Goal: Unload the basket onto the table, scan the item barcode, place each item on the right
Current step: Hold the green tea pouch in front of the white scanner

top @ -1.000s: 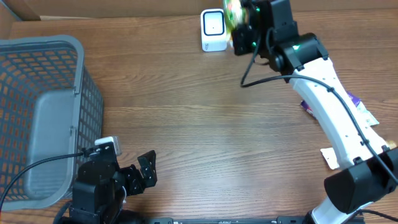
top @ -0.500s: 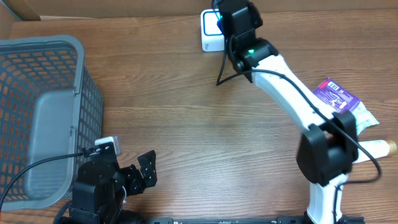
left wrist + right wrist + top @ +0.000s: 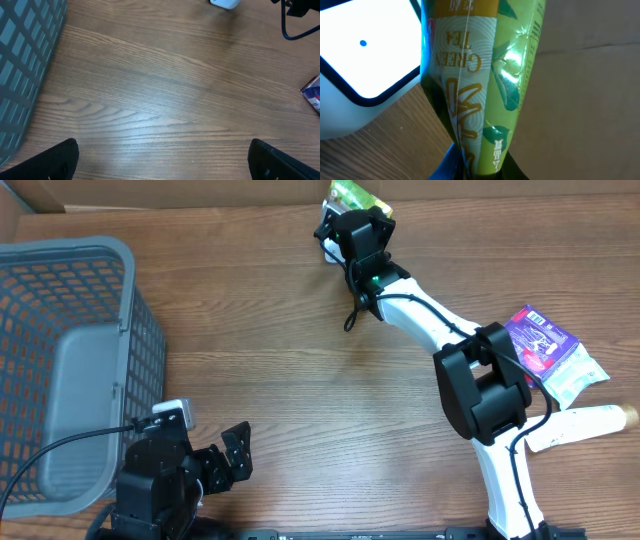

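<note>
Basket: a grey mesh basket (image 3: 62,330) fills the far left of the table (image 3: 300,390); its grid wall also shows at the left edge of the left wrist view.
Left gripper: the left gripper (image 3: 236,455) sits at the near edge just right of the basket. Its fingers are spread wide with only bare wood between them, and it holds nothing.
Scanner: a white scanner (image 3: 360,65) stands at the far edge of the table. Its bright face has a dark border and a small blue dot. From overhead it is almost wholly covered by the right arm.
Right gripper: the right gripper (image 3: 477,171) reaches over the scanner, its fingers pinched together on the bottom fold of the packet.
Green tea packet: the green tea packet (image 3: 480,75), green and yellow, is held up off the table. It is just beside the scanner's face and overlaps its right corner, with a cardboard wall (image 3: 590,100) behind. Whether packet and scanner touch cannot be told.
Purple packet: a purple packet (image 3: 535,338) lies well to the right, overlapping a clear greenish packet (image 3: 580,370).
Tube: a pale tube (image 3: 590,423) lies near the right edge, just below those packets.
</note>
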{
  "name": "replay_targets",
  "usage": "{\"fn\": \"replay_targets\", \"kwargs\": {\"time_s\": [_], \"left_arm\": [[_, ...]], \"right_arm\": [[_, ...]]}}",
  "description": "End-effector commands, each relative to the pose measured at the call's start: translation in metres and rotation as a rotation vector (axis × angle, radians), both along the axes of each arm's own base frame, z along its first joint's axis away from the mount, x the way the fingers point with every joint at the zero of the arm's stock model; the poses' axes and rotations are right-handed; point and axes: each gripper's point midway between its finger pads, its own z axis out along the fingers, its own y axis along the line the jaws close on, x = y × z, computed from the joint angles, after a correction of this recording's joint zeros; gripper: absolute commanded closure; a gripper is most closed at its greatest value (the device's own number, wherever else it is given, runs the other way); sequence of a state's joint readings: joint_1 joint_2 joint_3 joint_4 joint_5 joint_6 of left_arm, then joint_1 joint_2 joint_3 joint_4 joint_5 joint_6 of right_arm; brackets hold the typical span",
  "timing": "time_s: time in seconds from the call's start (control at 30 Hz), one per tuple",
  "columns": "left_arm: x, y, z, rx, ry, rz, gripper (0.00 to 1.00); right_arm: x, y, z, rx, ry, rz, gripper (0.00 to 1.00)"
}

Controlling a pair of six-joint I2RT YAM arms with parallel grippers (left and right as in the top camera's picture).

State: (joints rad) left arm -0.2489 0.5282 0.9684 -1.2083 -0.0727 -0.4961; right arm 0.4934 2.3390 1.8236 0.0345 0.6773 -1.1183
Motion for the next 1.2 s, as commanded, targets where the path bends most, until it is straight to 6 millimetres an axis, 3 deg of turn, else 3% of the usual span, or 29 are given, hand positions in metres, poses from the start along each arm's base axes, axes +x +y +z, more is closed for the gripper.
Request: {"fn": "replay_targets", "kwargs": {"time_s": [0.0,0.4,0.67,0.8,0.97,1.07,1.17], "left_arm": [[0.0,0.002,0.002,0.008,-0.01,0.008,0.0],[0.0,0.002,0.002,0.008,-0.01,0.007,0.0],[0.0,0.002,0.002,0.008,-0.01,0.007,0.0],[0.0,0.002,0.002,0.008,-0.01,0.008,0.0],[0.0,0.002,0.002,0.008,-0.01,0.007,0.0],[0.0,0.002,0.002,0.008,-0.01,0.007,0.0],[0.0,0.002,0.002,0.008,-0.01,0.008,0.01]], "right_arm": [[0.003,0.006,0.028,0.011,-0.059,0.018,0.96],[0.005,0.016,0.025,0.034,-0.047,0.078,0.96],[0.007,0.009,0.018,0.117,-0.027,0.065,0.96],[0.005,0.011,0.025,0.169,-0.044,0.044,0.96],[-0.028,0.04,0.067,0.31,-0.009,0.092,0.96],[-0.074,0.069,0.094,0.442,0.16,0.261,0.96],[-0.114,0.081,0.121,0.609,0.288,0.372,0.96]]}}
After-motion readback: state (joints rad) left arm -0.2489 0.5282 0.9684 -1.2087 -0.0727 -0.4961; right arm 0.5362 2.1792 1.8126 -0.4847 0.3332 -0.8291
